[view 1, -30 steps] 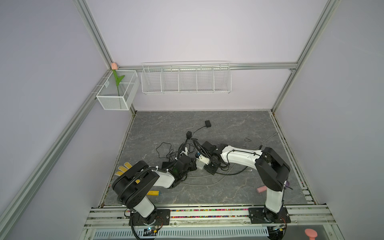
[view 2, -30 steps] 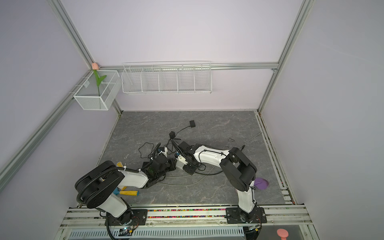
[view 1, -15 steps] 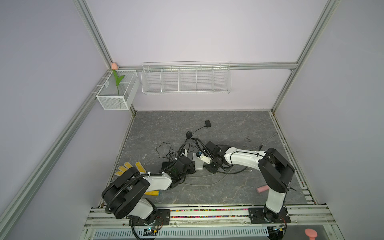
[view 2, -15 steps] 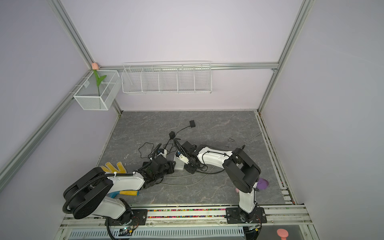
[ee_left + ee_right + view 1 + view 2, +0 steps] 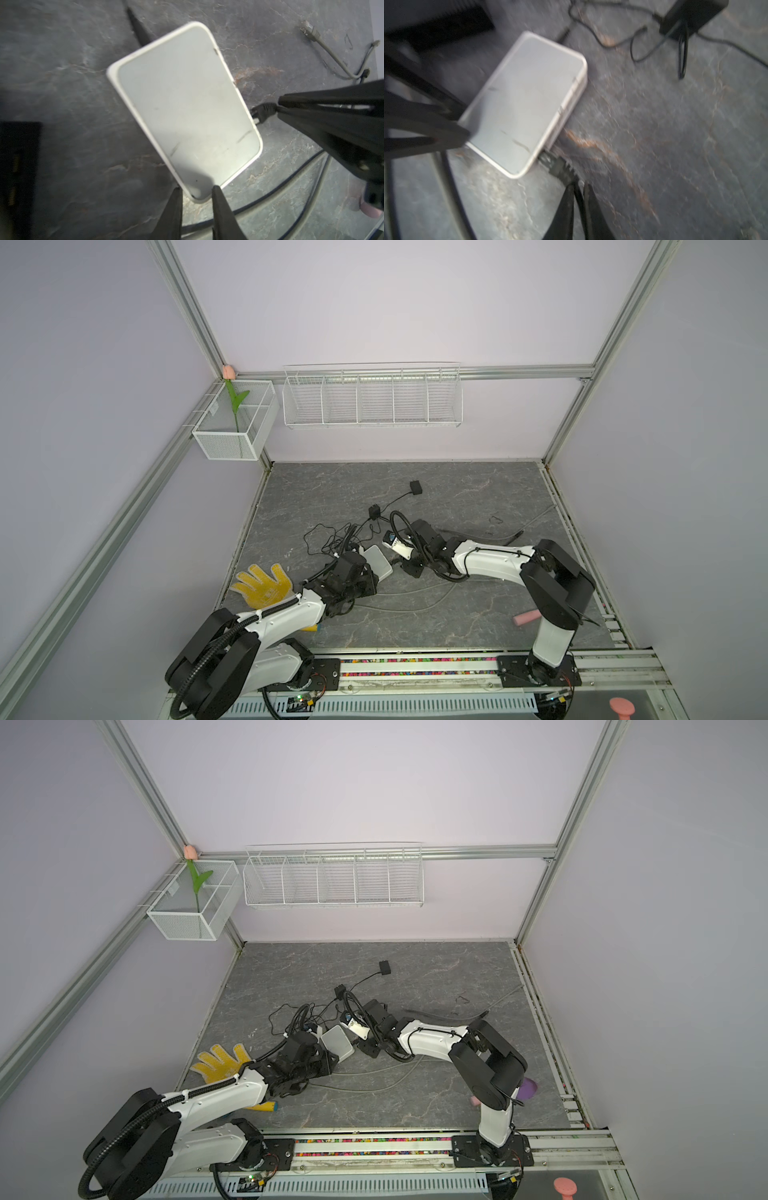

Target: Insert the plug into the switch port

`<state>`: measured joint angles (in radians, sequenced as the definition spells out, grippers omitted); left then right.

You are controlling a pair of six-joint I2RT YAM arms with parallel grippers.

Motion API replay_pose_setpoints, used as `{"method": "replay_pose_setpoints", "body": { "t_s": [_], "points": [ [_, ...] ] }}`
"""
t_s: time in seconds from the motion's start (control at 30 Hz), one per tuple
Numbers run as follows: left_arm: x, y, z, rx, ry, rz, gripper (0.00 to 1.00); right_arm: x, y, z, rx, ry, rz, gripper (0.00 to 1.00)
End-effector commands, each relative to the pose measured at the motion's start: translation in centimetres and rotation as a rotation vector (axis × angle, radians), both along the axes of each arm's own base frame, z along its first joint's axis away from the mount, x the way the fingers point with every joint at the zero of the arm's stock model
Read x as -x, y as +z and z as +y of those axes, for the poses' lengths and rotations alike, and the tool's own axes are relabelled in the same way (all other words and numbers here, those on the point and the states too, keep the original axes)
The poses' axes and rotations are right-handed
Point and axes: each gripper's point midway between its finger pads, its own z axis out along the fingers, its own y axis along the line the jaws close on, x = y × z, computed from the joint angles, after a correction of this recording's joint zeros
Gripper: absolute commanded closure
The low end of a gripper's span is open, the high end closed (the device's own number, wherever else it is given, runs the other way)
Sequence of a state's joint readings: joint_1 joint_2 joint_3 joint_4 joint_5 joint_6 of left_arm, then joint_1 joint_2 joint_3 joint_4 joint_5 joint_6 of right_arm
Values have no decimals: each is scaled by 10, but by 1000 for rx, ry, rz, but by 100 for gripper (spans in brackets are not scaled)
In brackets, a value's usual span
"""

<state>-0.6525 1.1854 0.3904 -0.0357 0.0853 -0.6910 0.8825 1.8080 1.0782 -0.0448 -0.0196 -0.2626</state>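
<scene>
Faintly smudged white switch (unreadable)

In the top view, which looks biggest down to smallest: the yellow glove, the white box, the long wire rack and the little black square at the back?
In a top view:
1. long wire rack, though it hangs up on the wall, so its true size is unsure
2. yellow glove
3. white box
4. little black square

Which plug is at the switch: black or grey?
The black plug, right at the white switch and its side; the grey plug lies well apart from it.
</scene>
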Motion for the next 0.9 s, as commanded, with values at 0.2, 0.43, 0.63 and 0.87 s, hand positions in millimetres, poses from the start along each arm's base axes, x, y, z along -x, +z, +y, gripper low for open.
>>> {"method": "replay_pose_setpoints", "body": {
  "t_s": [0.2,0.43,0.63,0.87],
  "points": [
    [-8,25,20,36,18,-48,71,25,3,-1,3,47,-24,85],
    [-17,29,24,33,34,-62,65,17,2,-20,39,-16,-51,76],
    [-29,27,15,32,24,-59,64,9,6,-27,57,-29,-37,71],
    [-48,23,1,32,1,-32,64,9,-11,-29,110,-31,33,71]
  ]
}}
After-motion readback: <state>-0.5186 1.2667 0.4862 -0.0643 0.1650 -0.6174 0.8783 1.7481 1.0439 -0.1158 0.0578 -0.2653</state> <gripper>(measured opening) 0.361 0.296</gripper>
